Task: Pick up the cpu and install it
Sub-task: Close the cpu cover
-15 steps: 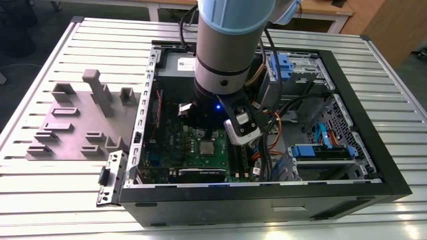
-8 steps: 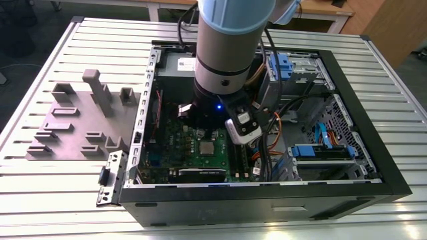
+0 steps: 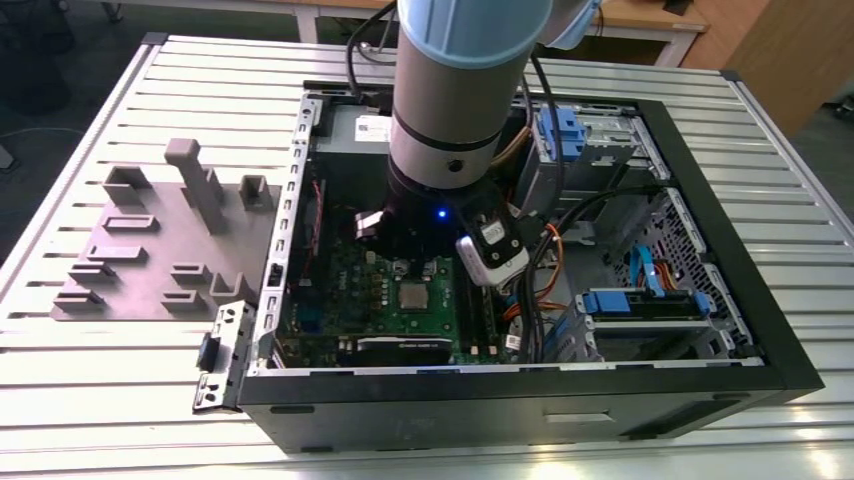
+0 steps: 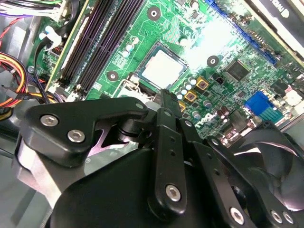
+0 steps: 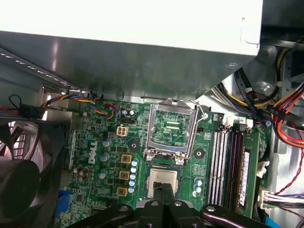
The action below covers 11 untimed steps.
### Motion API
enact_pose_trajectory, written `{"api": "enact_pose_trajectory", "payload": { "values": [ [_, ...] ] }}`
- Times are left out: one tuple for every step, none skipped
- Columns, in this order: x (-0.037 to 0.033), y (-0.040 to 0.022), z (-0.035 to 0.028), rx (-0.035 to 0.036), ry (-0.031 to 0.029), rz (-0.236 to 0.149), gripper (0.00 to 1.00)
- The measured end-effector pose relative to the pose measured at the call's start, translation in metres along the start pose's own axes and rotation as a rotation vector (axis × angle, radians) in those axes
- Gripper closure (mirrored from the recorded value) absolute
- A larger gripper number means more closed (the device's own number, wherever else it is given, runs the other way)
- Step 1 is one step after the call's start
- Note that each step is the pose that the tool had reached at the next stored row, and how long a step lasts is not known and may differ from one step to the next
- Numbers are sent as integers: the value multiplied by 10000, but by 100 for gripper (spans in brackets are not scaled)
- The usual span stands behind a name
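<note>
Chip (image 5: pixel 164 176) lying flat, seated right beside the raised frame (image 5: pixel 172 129); claw (image 5: pixel 164 186) closed and empty, hovering just above the chip. You should be pressing gently and squarely, sparing the pins.

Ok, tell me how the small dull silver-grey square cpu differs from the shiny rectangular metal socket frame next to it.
The cpu is a solid, dull plate; the socket frame is a shiny open rim with green board showing through it. The cpu lies close by the gripper; the socket frame lies past it, hinged open. The socket frame looks larger than the cpu. Both are metal and sit on the green motherboard.
</note>
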State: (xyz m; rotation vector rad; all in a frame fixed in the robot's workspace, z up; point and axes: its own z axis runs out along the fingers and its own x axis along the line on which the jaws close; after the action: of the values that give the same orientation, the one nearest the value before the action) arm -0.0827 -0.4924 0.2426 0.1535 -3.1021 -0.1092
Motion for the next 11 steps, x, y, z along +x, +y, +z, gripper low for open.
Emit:
{"api": "enact_pose_trajectory", "payload": {
  "values": [
    [0, 0, 0, 0, 0, -1, 89],
    [0, 0, 0, -1, 0, -1, 89],
    [0, 0, 0, -1, -1, -2, 89],
    [0, 0, 0, 0, 0, -1, 89],
    [0, 0, 0, 0, 0, -1, 89],
    [0, 0, 0, 0, 0, -1, 89],
    [0, 0, 0, 0, 0, -1, 89],
    [0, 0, 0, 0, 0, -2, 89],
    [0, 0, 0, 0, 0, -1, 89],
    [0, 0, 0, 0, 0, -2, 89],
    [0, 0, 0, 0, 0, -2, 89]
  ]
}}
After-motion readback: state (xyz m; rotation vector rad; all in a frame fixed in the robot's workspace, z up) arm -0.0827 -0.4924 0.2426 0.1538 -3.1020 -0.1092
